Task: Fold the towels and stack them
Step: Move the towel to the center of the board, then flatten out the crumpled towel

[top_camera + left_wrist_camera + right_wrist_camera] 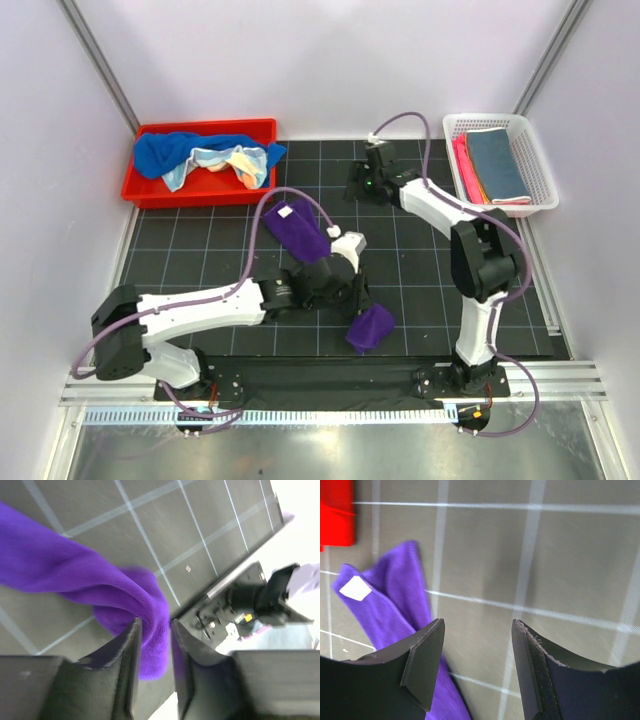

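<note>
A purple towel (300, 232) lies stretched across the black grid mat, with a white label near its far end and a bunched end (371, 327) near the front. My left gripper (356, 297) is partly open above this towel, and the left wrist view shows the purple cloth (75, 575) below the parted fingers of the left gripper (156, 645). My right gripper (366, 186) is open and empty above the mat at the back centre. In the right wrist view the right gripper (479, 630) hovers just right of the purple towel (390, 605).
A red bin (145, 191) at back left holds a bright blue towel (165, 152) and a pale multicolour towel (235, 160). A white mesh basket (540, 200) at back right holds folded towels, slate blue (495, 160) on top, with pink and orange edges showing.
</note>
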Robot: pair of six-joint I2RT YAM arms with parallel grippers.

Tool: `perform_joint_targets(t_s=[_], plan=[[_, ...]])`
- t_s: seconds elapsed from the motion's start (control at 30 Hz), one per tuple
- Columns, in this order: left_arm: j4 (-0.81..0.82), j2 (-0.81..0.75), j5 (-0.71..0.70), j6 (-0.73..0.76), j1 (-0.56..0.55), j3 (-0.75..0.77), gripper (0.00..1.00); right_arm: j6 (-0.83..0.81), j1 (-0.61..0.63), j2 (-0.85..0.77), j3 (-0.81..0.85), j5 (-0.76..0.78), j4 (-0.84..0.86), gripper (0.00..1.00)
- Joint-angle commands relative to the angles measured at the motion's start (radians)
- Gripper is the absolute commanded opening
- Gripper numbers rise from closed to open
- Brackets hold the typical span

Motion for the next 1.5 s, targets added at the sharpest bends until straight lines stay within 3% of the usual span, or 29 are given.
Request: perform_joint_targets(t_s=[0.0, 0.1, 0.33, 0.47, 0.63, 0.7, 0.73, 0.83, 0.93, 1.2, 1.47], plan=[[-0.125, -0.08, -0.194, -0.022, 0.065, 0.083, 0.37, -0.066, 0.06, 0.083, 0.145, -0.031, -0.003, 0.63], [-0.234, -0.107, -0.251, -0.059, 0.191, 0.098, 0.4, -0.085, 0.086, 0.185, 0.265, -0.012, -0.029, 0.63], [-0.232, -0.089, -0.311, -0.081, 0.501, 0.115, 0.41, -0.097, 0.151, 0.402, 0.52, 0.022, -0.054, 0.62], [-0.223, 0.062, -0.345, -0.058, 0.621, 0.181, 0.4, -0.103, 0.191, 0.474, 0.597, 0.148, -0.085, 0.61], [-0.191, 0.23, -0.293, -0.039, 0.74, 0.291, 0.37, -0.103, 0.215, 0.558, 0.681, 0.183, -0.132, 0.58], [-0.182, 0.309, -0.271, -0.019, 0.757, 0.336, 0.36, -0.093, 0.217, 0.565, 0.676, 0.203, -0.134, 0.55], [-0.186, 0.333, -0.27, -0.016, 0.762, 0.357, 0.36, -0.093, 0.217, 0.562, 0.667, 0.209, -0.129, 0.41], [-0.191, 0.421, -0.251, -0.01, 0.776, 0.44, 0.36, -0.088, 0.217, 0.525, 0.585, 0.251, -0.088, 0.17], [-0.206, 0.495, -0.238, -0.002, 0.776, 0.523, 0.37, -0.094, 0.215, 0.459, 0.479, 0.309, -0.057, 0.07], [-0.213, 0.612, -0.124, 0.022, 0.77, 0.64, 0.39, -0.038, 0.16, 0.228, 0.178, 0.369, 0.036, 0.01], [-0.315, 0.758, -0.116, 0.084, 0.713, 0.848, 0.41, -0.017, 0.125, 0.118, 0.043, 0.417, 0.05, 0.01]])
